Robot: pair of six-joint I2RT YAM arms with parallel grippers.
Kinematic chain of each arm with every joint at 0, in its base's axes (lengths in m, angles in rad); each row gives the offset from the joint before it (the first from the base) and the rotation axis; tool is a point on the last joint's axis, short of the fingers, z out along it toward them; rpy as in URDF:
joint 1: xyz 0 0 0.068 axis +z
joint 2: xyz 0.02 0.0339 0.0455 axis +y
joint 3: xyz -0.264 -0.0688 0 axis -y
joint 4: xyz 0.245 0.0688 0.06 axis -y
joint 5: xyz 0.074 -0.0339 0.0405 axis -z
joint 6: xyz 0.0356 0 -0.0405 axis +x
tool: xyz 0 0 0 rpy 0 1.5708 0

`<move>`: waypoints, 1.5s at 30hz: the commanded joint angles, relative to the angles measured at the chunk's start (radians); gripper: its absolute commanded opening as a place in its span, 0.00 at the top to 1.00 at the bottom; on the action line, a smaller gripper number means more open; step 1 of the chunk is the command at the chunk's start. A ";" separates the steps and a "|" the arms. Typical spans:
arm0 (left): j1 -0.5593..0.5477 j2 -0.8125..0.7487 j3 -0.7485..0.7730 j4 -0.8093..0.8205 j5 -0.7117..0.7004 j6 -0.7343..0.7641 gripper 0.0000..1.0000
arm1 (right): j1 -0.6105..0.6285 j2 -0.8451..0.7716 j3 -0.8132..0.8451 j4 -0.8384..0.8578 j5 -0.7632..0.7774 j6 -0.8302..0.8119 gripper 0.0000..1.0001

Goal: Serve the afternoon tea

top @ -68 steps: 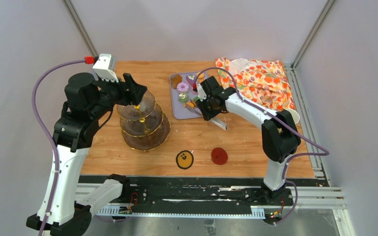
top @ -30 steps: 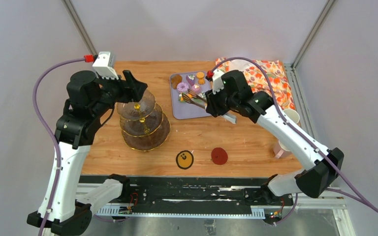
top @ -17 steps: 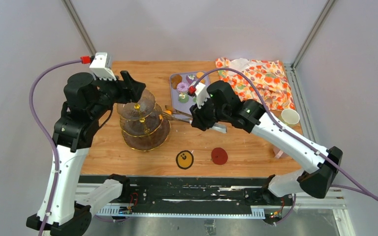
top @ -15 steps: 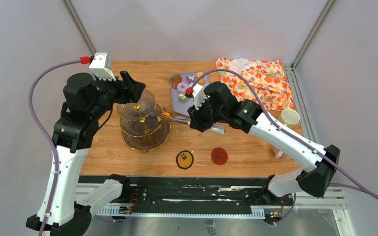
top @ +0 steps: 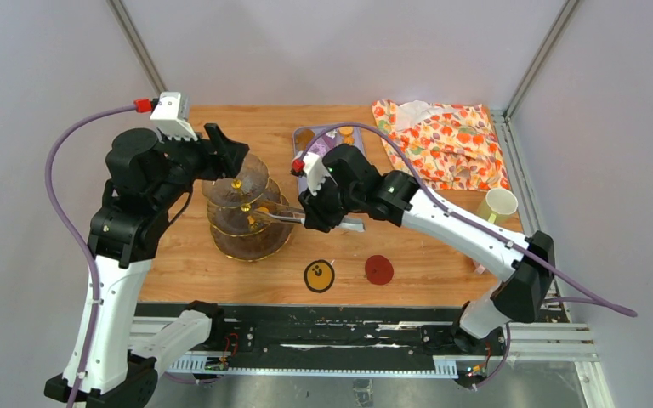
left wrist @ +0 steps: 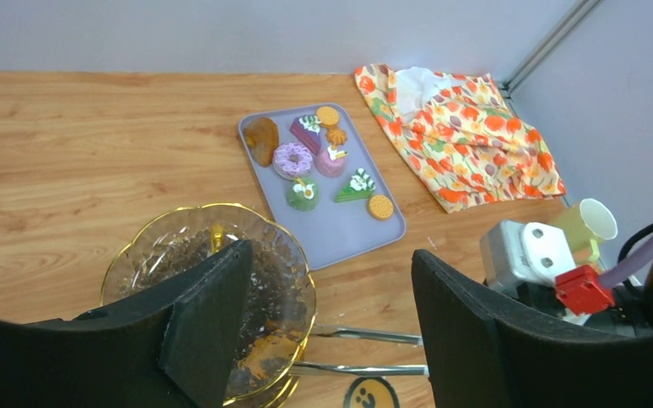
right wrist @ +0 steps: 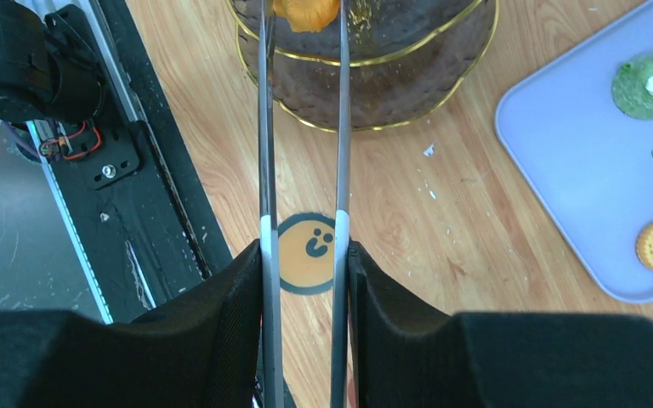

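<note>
R gripper (right wrist: 304,255) partly closed, clamping both arms of the long metal tongs (right wrist: 265,127) near their handle end, one finger pressed on each arm from outside. Tong tips pinch a small orange toy pastry (right wrist: 306,13), which sits over a lower tier of the three-tier clear glass stand w/ gold rims (right wrist: 374,76). Can't tell if the pastry touches the glass.

L gripper (left wrist: 327,272) wide open, nothing between the jaws, hanging by the stand's top tier at its far-left side.

Stand upright on the wooden table (top: 221,119), left of centre, tongs reaching in from its right.

Lilac rectangular tray (left wrist: 349,229) is beyond the stand, toward the table's far edge, holding the rest of the pastries: purple donut (left wrist: 292,159), brown piece (left wrist: 261,140), round green cake (left wrist: 303,194), green wedge (left wrist: 357,185), round orange biscuit (left wrist: 380,206), plus a few more.

Pale yellow mug (top: 497,204) near the table's right edge, just in front of the orange floral cloth (top: 446,140).

Yellow smiley sticker (top: 319,275) and red disc (top: 379,269) on the table's near side.
</note>
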 commanded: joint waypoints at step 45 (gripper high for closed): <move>-0.006 0.023 0.008 0.030 -0.002 0.001 0.27 | -0.214 -0.182 -0.168 0.034 0.182 0.069 1.00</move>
